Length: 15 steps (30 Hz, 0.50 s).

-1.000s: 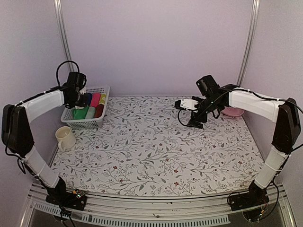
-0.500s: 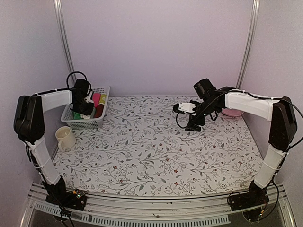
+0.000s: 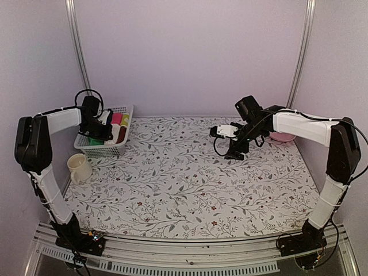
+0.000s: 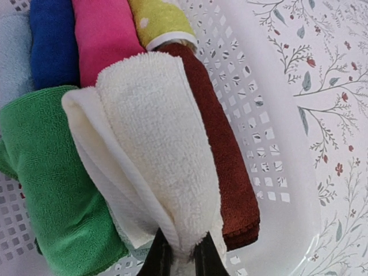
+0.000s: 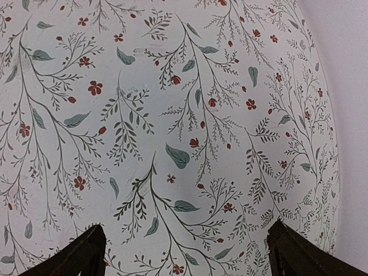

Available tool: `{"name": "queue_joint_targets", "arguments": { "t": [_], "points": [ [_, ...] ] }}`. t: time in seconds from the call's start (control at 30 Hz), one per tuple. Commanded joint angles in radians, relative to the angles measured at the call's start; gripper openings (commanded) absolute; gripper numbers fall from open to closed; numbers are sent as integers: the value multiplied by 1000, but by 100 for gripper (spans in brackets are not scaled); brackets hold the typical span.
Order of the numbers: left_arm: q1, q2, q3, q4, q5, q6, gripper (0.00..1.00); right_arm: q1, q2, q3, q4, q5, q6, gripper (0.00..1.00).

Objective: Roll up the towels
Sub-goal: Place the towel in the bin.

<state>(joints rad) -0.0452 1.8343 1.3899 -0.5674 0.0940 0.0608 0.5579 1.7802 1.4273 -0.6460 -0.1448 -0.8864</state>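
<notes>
The cream-white towel (image 4: 149,144) hangs as a loose fold over the white basket (image 4: 270,172), and my left gripper (image 4: 178,256) is shut on its lower edge. The green towel (image 4: 52,184) lies rolled in the basket just left of it. In the top view the left gripper (image 3: 104,129) sits over the basket (image 3: 109,150) at the back left, the white towel (image 3: 115,133) beside it. My right gripper (image 3: 233,150) hovers over the floral table at the back right. It is open with nothing between its fingers (image 5: 89,250), only tablecloth below.
Blue (image 4: 52,40), pink (image 4: 103,34), yellow (image 4: 158,20) and dark red (image 4: 230,167) rolls fill the basket. A cream mug (image 3: 79,168) stands in front of the basket. A pink dish (image 3: 283,137) sits behind the right arm.
My left arm shifted slightly right and its gripper dropped from above the basket rim into the basket; the white towel now shows raised beside it. The right gripper stayed nearly still.
</notes>
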Motion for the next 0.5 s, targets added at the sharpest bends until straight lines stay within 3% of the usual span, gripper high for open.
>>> {"name": "queue_joint_targets", "arguments": {
  "t": [0.0,0.13,0.3,0.47],
  "points": [
    [19,19,19,-57,179,16,0,7,6,-8,11,-20,8,99],
    [48,59,52,-102,220,3,1,8,4,-10,9,-24,7,99],
    [65,29,38,-91,129,-19,46,11,1,-10,10,-27,6,99],
    [67,-15,17,-62,-19,-45,56,18,3,-11,10,-30,1,99]
  ]
}}
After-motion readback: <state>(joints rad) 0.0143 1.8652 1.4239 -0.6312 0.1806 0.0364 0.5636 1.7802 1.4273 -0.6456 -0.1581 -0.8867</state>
